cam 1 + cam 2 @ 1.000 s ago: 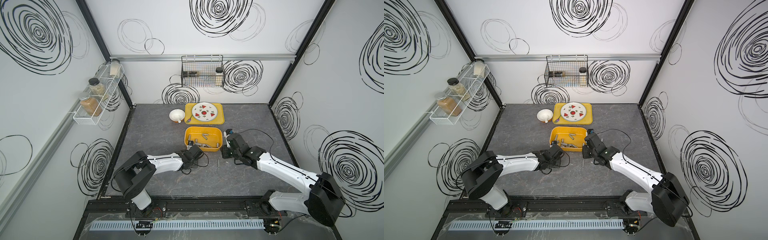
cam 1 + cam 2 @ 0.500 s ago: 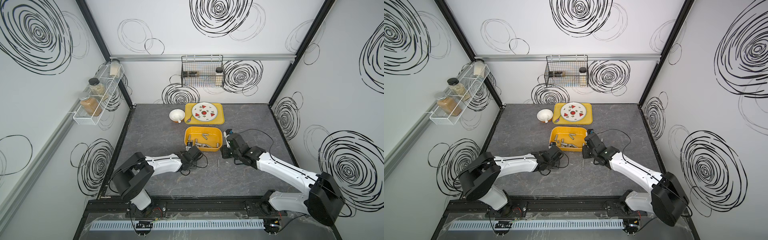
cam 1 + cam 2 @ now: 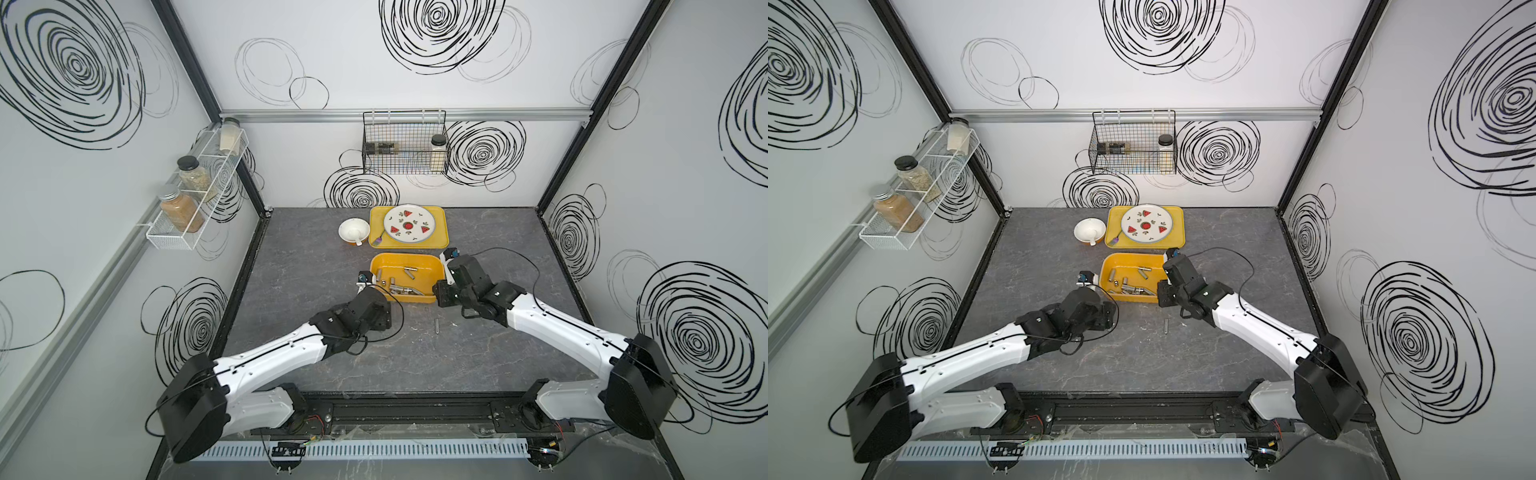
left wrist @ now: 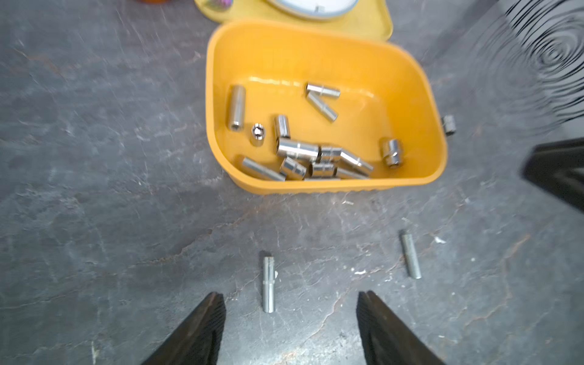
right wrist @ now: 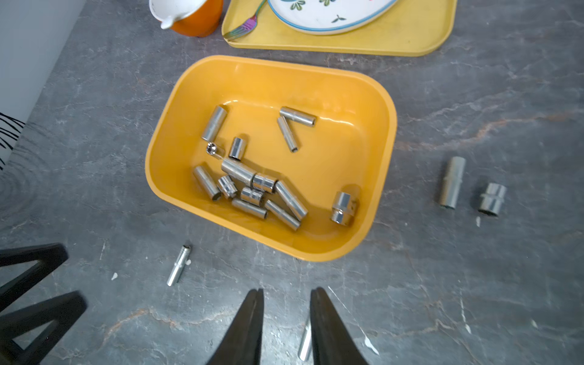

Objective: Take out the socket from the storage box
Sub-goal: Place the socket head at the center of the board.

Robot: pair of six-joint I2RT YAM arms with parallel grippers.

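Observation:
The yellow-orange storage box [image 3: 407,255] [image 3: 1133,255] [image 4: 284,47] [image 5: 284,82] stands mid-table with several chrome sockets [image 4: 297,148] [image 5: 249,186] inside. My left gripper [image 4: 290,294] is open in front of the box's near wall. A slim socket [image 4: 268,284] [image 5: 178,265] lies on the table just beyond its fingertips, touching neither. My right gripper [image 5: 287,290] hovers narrowly open near the box's front right corner. Another slim socket [image 5: 306,341] [image 3: 436,325] [image 4: 410,254] lies on the table below it, beside one finger, not gripped.
Two more sockets [image 5: 452,181] [image 5: 492,199] lie on the table right of the box. Behind the box are a flat yellow tray [image 3: 440,245] with a plate [image 3: 409,223] and fork, and a white-and-orange bowl [image 3: 353,230]. A wire basket [image 3: 405,143] hangs on the back wall.
My left gripper went from shut to open and let go of the slim socket, which now rests on the table. The right arm has hardly moved.

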